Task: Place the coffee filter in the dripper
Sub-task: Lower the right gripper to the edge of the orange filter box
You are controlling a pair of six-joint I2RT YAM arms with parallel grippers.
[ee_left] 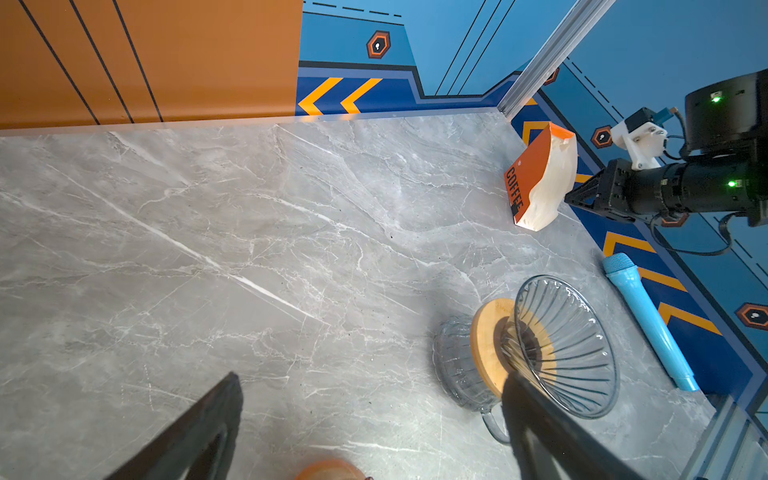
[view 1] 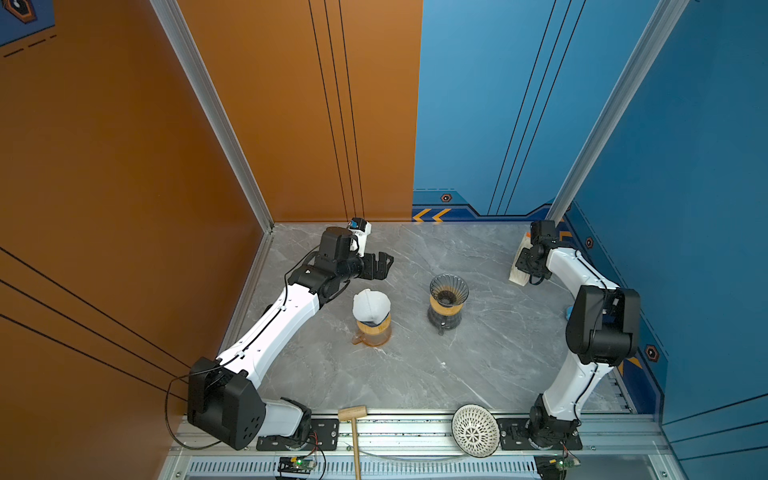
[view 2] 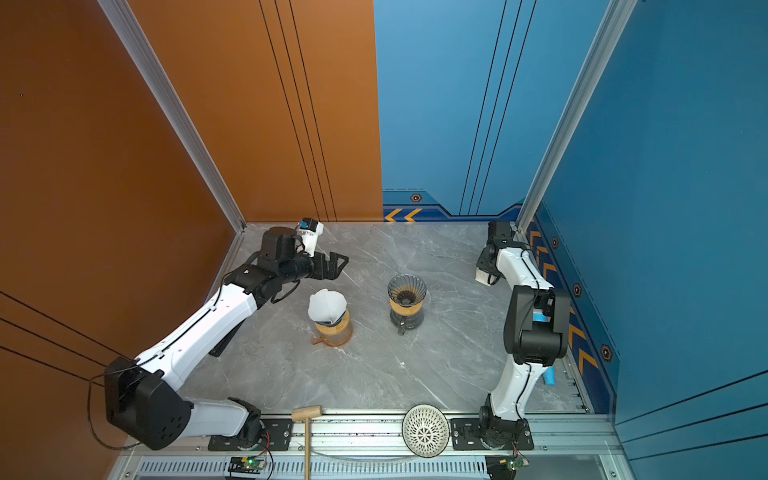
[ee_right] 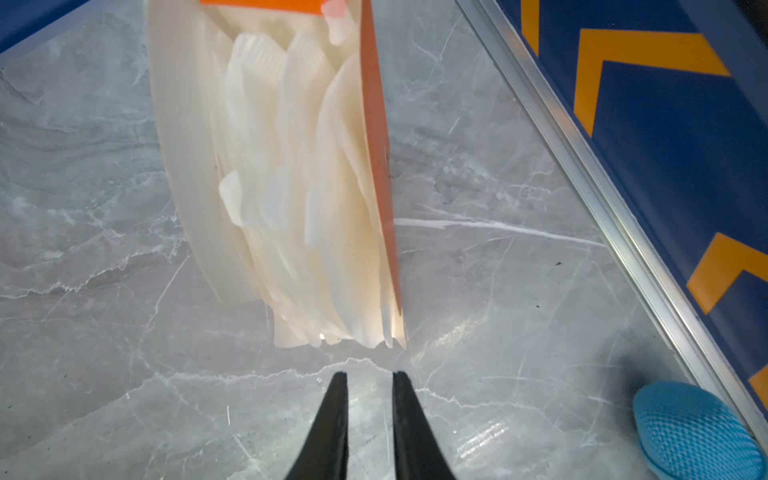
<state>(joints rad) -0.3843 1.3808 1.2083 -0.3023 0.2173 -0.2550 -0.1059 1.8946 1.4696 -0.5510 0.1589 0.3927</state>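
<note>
The empty glass dripper [view 1: 449, 286] [view 2: 407, 286] with a wooden collar sits on a dark glass carafe mid-table; the left wrist view shows its ribbed cone [ee_left: 569, 345]. A stack of white coffee filters stands in an orange "COFFEE" pack [ee_left: 540, 183] [ee_right: 291, 187] at the back right. My right gripper [ee_right: 368, 376] [ee_left: 571, 199] sits just short of the pack's open end, its fingers a narrow gap apart with nothing between them. My left gripper [view 1: 384, 266] [ee_left: 372, 378] hangs wide open and empty over the back left of the table.
A second dripper lined with a white filter [view 1: 371, 305] stands on an amber carafe left of centre. A blue toy microphone [ee_left: 644, 324] lies along the right wall. A wooden mallet [view 1: 353, 419] and a white lattice bowl [view 1: 475, 430] rest on the front rail.
</note>
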